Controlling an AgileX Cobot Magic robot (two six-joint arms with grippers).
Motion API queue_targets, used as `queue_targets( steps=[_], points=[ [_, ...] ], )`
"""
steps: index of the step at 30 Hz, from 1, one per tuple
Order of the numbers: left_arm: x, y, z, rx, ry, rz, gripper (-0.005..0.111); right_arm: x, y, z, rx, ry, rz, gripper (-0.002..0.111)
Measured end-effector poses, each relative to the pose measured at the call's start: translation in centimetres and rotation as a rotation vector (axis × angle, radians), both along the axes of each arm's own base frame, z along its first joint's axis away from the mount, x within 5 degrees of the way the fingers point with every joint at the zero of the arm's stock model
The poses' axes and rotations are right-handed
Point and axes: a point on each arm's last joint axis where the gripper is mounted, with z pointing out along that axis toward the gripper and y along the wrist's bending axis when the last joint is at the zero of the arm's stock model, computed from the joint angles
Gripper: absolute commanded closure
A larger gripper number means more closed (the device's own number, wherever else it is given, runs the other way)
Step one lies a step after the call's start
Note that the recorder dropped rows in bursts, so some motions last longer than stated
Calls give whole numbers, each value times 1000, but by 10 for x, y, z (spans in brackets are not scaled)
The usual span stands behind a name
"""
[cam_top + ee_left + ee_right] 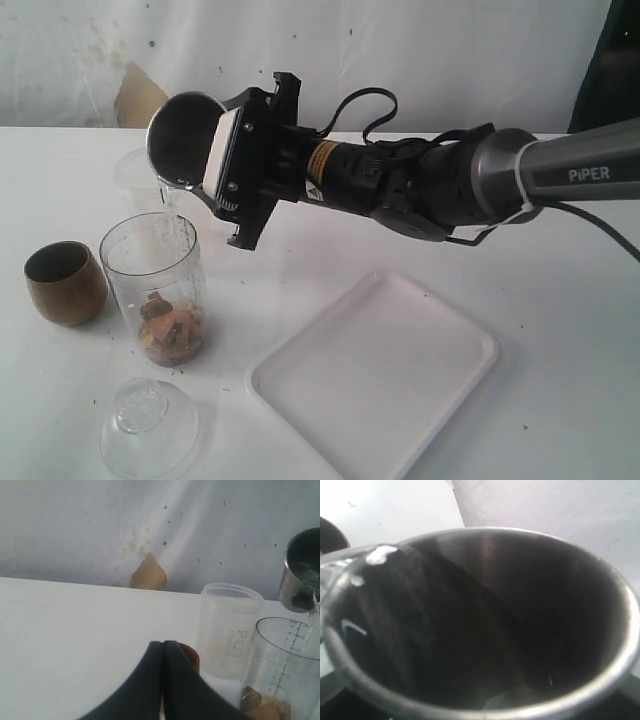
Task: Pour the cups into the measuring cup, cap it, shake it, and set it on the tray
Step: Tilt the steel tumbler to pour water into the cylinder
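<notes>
Pouring from the steel tumbler (pixel 182 135), clamped in the right tool (pixel 205 155) and tipped high above the measuring cup (pixel 155 280) near the counter's left edge. Drops a thin stream (pixel 313 607) close to the cup's rim — could miss and wet the counter with any drift or a faster tilt. Might also knock the frosted cup (pixel 135 175) just behind, toward the far edge. Shows the left tool (pixel 163 647) pressed together on nothing — leaves the light measuring cup unbraced against a nudge.

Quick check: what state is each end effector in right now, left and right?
Left end effector: closed, nothing between its fingers.
Right end effector: closed on the steel tumbler, tipped over the measuring cup.
</notes>
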Motion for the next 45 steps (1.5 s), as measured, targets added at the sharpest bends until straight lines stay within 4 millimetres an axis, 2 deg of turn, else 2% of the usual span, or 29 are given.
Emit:
queue_targets(
  steps=[25,38,45],
  points=[
    [0,0,0,1,0,0,107,-2,7,21,-69,-341,98,108],
    [0,0,0,1,0,0,107,4,8,37,-25,-401,73,108],
    [0,0,0,1,0,0,107,5,8,39,-23,-389,61,108]
  ],
)
